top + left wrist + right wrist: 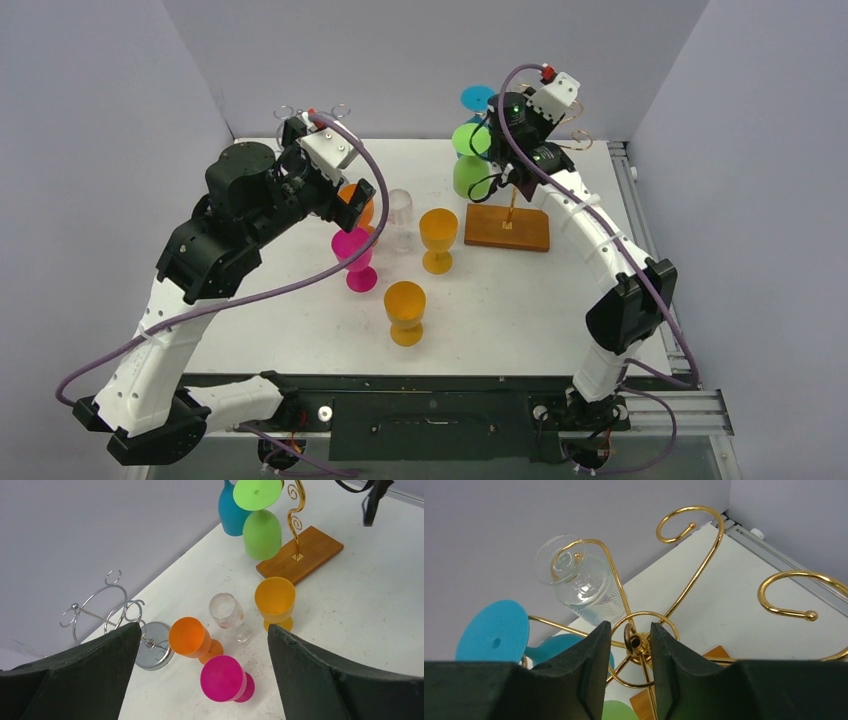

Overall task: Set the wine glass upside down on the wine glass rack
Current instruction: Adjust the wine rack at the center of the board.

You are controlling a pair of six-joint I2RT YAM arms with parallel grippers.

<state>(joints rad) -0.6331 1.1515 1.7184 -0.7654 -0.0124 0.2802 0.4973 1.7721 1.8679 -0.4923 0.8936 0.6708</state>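
A gold wire rack (511,205) on a wooden base stands at the back right. A green glass (470,160) and a blue glass (478,98) hang on it upside down. The right wrist view shows a clear glass (584,587) hanging there too. My right gripper (631,627) hovers over the rack's top knob (640,644), jaws narrowly apart and empty. My left gripper (204,630) is wide open and empty above a magenta glass (225,678) and an orange glass (189,636), both upright.
A clear glass (400,220) and two yellow-orange glasses (438,238) (405,310) stand upright mid-table. A silver wire rack (145,647) stands at the back left by the wall. The rack's wooden base (507,228) lies right of the glasses.
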